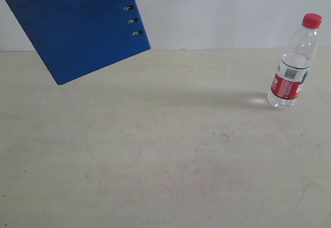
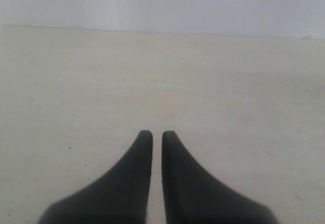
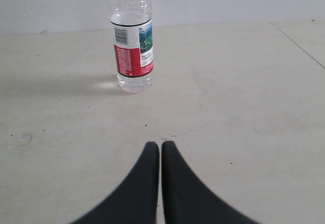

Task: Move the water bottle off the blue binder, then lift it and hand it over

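Pale, bare table [image 1: 155, 161] fills my screen, and a white wall [image 1: 232, 11] stands behind its far edge.

I look for writing first. The water bottle [image 1: 292, 67] has a red and white label [image 1: 286, 83]. From the right wrist camera I can see black bar code lines [image 3: 120, 35] and a small green picture [image 3: 145, 40] on it. The words are too tiny for me to read. I can see no writing on the blue binder [image 1: 72, 26].

The water bottle is clear plastic with a red cap [image 1: 312, 20]. It stands straight up on the table, near the far edge on the right side. There is water up to about the top of the label.

The blue binder is dark blue and flat. It is tilted, up by the far left corner, well apart from the bottle. Three metal rings [image 1: 133, 20] show along one edge. I cannot see what holds it.

My left pincer [image 2: 157, 135] is closed to a thin slit and grips nothing. My right pincer [image 3: 160, 145] is the same, with the bottle [image 3: 132, 46] ahead of it.
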`<state>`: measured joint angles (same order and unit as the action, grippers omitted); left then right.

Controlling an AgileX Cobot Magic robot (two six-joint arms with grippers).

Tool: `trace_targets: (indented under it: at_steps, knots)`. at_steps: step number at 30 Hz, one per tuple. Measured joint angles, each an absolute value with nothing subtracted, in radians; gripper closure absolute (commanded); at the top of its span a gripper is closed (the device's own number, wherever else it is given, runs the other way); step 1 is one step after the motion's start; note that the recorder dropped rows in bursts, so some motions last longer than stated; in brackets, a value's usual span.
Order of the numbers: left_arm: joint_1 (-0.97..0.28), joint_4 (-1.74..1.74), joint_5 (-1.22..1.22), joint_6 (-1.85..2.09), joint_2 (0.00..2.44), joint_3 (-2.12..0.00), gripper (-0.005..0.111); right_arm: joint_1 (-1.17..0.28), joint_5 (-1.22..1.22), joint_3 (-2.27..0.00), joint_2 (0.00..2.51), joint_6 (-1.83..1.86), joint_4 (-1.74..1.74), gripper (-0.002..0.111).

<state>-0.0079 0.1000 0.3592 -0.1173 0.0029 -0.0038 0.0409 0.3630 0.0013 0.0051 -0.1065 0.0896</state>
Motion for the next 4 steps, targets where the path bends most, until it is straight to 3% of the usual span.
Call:
trace_targets:
  at_steps: [4]
  knots:
    - [-0.008,0.100,0.359,-0.117,0.003,-0.004,0.100,0.041,0.363,0.001,0.005,-0.107,0.090,0.108]
